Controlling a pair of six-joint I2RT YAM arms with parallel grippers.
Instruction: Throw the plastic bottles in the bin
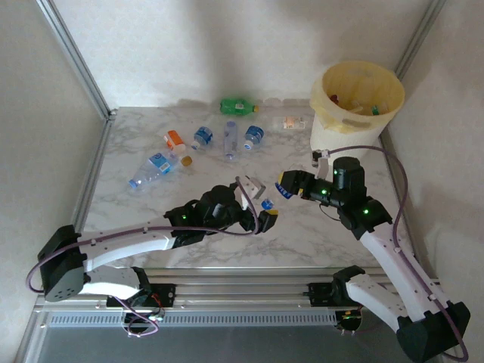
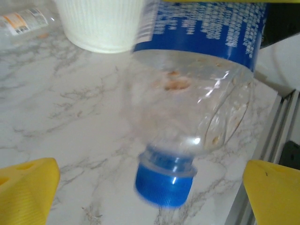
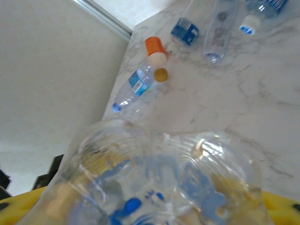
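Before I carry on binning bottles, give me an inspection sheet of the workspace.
Surface: marble table, no spill seen.
Job's things: bin far right, bottles inside; green bottle and about six clear bottles lying across the far half; blue-labelled bottle held in the air, cap down.
Clutter: none seen.
Pincers: right pincer grips the blue-labelled bottle; left pincer open either side of its cap, apart from it.
Cables: purple cables loop off both arms, one arcing close to the bin; no snag seen.
Surroundings: white walls, metal frame posts.
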